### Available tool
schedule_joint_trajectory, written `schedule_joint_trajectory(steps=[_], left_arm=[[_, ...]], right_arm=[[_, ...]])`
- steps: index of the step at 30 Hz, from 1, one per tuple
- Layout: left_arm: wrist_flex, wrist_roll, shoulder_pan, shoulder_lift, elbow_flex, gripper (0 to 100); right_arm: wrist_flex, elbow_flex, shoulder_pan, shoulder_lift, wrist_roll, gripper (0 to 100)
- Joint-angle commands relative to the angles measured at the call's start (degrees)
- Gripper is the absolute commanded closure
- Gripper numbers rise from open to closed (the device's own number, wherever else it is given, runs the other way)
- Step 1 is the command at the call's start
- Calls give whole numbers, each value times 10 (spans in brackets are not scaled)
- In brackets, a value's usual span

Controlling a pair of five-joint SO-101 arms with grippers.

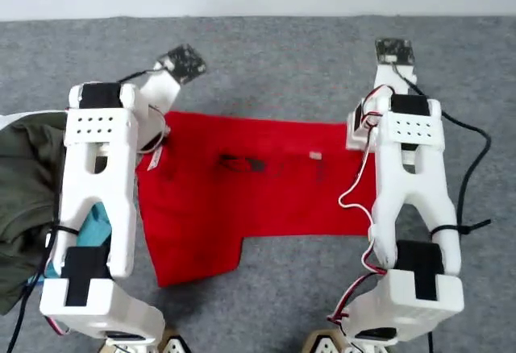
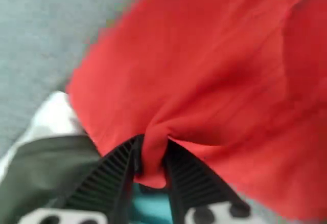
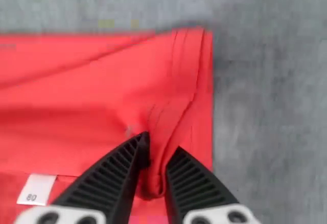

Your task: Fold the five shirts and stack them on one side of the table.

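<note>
A red shirt (image 1: 258, 188) lies spread on the grey table between my two arms, with one flap hanging toward the front. My left gripper (image 2: 152, 155) is shut on a pinched fold of the red shirt (image 2: 204, 70) at its left edge. My right gripper (image 3: 153, 157) is shut on a bunched fold of the red shirt (image 3: 92, 91) near its right corner. A white size tag (image 3: 31, 189) sits on the cloth beside the right gripper. In the high view the left arm (image 1: 97, 200) and right arm (image 1: 411, 200) cover both grip points.
A pile of other shirts lies at the table's left edge: an olive one (image 1: 24, 200), a teal one (image 1: 95, 228) and a white one (image 2: 51, 116). Bare grey table (image 1: 274, 63) stretches behind the red shirt and to the right.
</note>
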Motion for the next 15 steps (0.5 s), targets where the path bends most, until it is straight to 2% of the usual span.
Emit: schedule_joint_trajectory(steps=[1,11,15], left_arm=[[49,-19,-5,-33,-25,986],[65,-25,-5,-32,36,985],[106,-65,-5,-32,71,985]], right_arm=[[59,-4,-6,-30,5,990],[158,9,-6,-14,6,990],[160,15,-1,28,50,990]])
